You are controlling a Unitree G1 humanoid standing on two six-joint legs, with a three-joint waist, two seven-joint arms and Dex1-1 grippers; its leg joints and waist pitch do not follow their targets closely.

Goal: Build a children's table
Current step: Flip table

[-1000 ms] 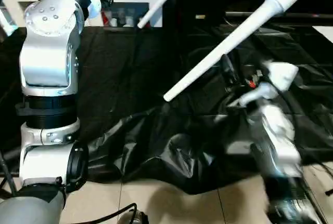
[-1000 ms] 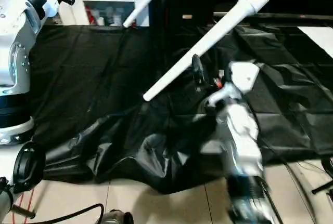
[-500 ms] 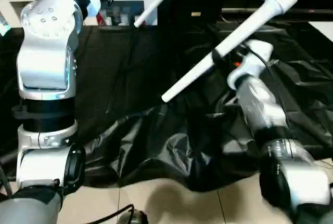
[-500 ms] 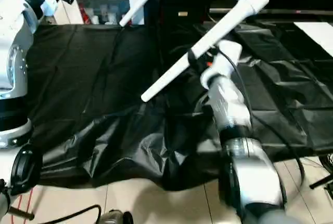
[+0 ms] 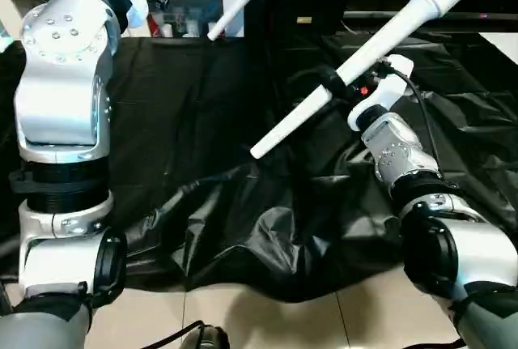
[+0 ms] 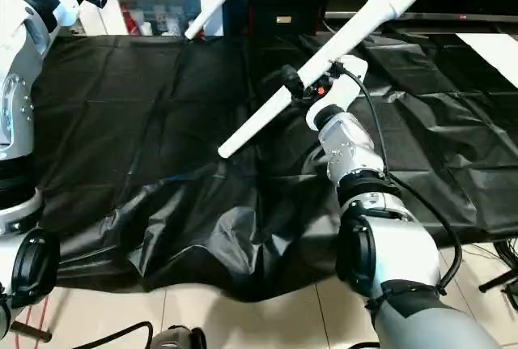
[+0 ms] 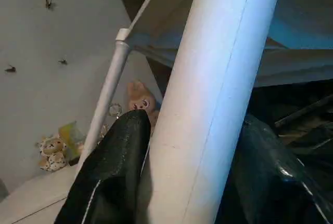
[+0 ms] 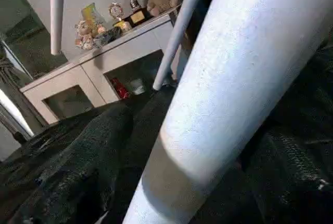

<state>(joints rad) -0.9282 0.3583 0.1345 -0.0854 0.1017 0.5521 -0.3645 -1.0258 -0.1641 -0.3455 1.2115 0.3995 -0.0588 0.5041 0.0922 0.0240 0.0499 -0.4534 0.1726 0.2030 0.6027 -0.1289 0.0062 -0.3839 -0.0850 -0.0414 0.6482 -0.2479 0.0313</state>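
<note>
while stretched forward, right arm [image 5: 405, 163] at slanting leg [image 5: 324, 102]

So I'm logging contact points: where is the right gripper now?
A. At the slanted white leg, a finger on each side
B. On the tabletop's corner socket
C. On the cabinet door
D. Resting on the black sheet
A: the right gripper straddles the white leg partway along it, above the black sheet.
</note>
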